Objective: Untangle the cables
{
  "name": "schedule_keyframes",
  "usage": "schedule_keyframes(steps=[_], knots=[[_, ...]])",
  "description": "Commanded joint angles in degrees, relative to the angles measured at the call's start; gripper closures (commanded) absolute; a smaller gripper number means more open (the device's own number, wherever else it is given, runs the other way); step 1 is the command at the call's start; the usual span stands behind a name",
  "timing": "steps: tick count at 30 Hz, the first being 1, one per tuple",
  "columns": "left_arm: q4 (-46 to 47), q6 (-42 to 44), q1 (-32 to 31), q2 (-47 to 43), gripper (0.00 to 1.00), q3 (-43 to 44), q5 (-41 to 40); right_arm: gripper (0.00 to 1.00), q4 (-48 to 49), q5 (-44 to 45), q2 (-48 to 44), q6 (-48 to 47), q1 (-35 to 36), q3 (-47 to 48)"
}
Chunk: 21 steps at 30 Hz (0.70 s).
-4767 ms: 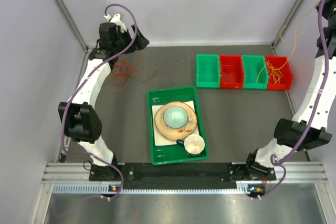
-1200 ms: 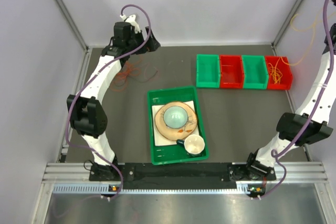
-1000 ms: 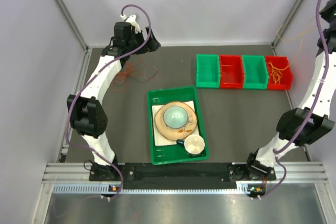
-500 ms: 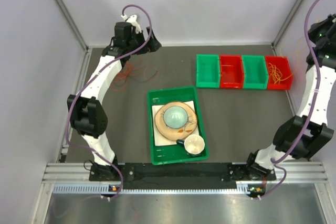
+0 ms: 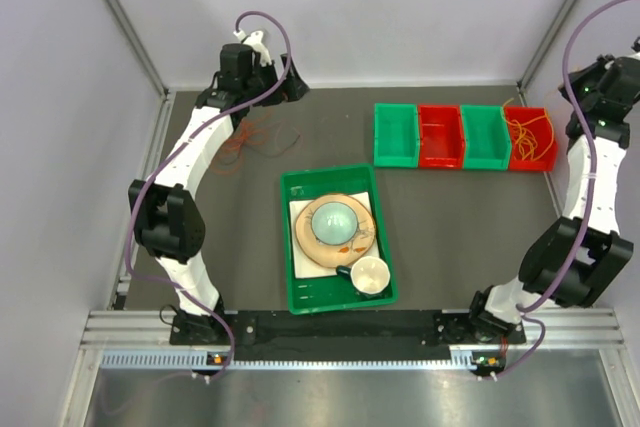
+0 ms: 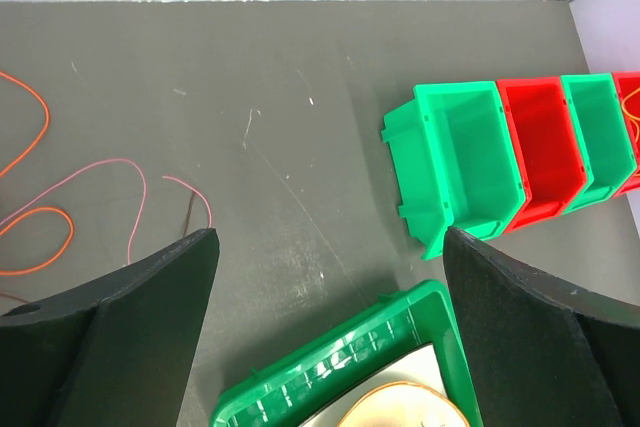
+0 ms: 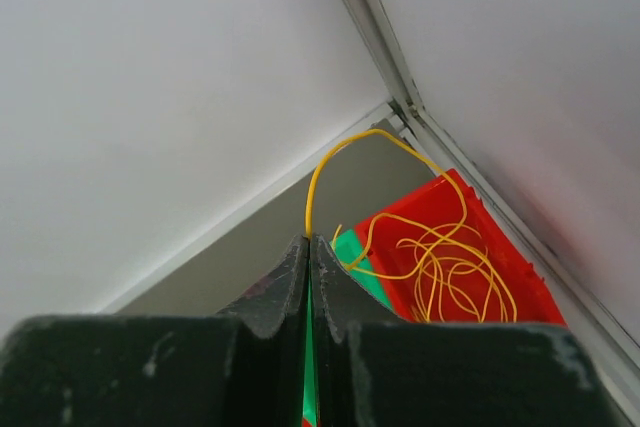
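The cables lie in two groups. A loose tangle of red, orange and dark cables (image 5: 245, 137) rests on the dark table at the back left, and its pink and orange loops (image 6: 60, 207) show in the left wrist view. My left gripper (image 5: 288, 82) (image 6: 328, 247) hangs open above the table to the right of that tangle, holding nothing. A bundle of yellow cable (image 5: 528, 135) (image 7: 440, 267) lies coiled in the far-right red bin (image 5: 548, 155). My right gripper (image 5: 580, 92) (image 7: 308, 239) is shut on one yellow strand that arcs up from this bin.
Four bins stand in a row at the back right: green (image 5: 395, 135), red (image 5: 440, 137), green (image 5: 485, 137), red. A green tray (image 5: 300, 247) in the middle holds a plate, a bowl (image 5: 332, 219) and a cup (image 5: 368, 274). Walls and frame posts close in the back corners.
My right arm has come down and inward from the right edge to above the far-right red bin, and the yellow strand has dropped with it. The left arm has shifted a little to the right.
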Motion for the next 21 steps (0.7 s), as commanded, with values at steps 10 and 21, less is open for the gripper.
schedule_keyframes(steps=[10,21], knots=[[2.43,0.66,-0.26,0.29,0.01,-0.52,1.04,1.00,3.65,6.61,-0.06,-2.66,3.30,-5.04],[2.70,0.40,-0.35,0.56,0.01,-0.08,1.48,1.00,3.82,19.70,-2.26,-9.87,7.34,-8.57]])
